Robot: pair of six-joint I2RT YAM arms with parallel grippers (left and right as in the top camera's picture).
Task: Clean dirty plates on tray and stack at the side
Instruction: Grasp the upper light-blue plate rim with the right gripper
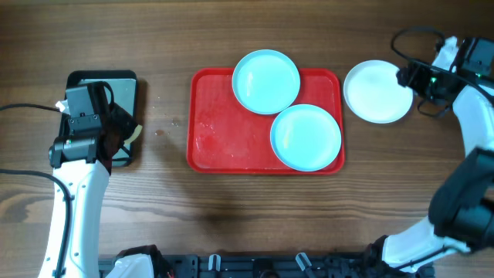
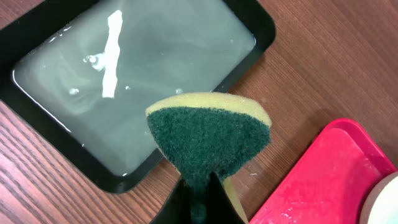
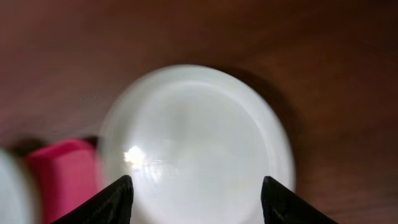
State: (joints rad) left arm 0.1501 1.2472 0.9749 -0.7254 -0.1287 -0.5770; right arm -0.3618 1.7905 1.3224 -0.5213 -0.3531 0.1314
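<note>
Two pale turquoise plates sit on the red tray (image 1: 224, 131): one (image 1: 265, 81) at its far edge, one (image 1: 306, 137) at its right front. The white plate (image 1: 376, 91) lies on the table right of the tray; it fills the right wrist view (image 3: 199, 143). My right gripper (image 3: 198, 198) is open and empty above it, at the plate's right edge overhead (image 1: 413, 79). My left gripper (image 2: 200, 202) is shut on a green-and-yellow sponge (image 2: 208, 140), held over the right rim of the dark pan (image 1: 123, 85). The tray's corner (image 2: 329, 180) shows in the left wrist view.
The dark metal pan (image 2: 124, 81) holds cloudy water and stands left of the tray. Bare wood lies between pan and tray. Cables run near the right arm at the table's far right corner.
</note>
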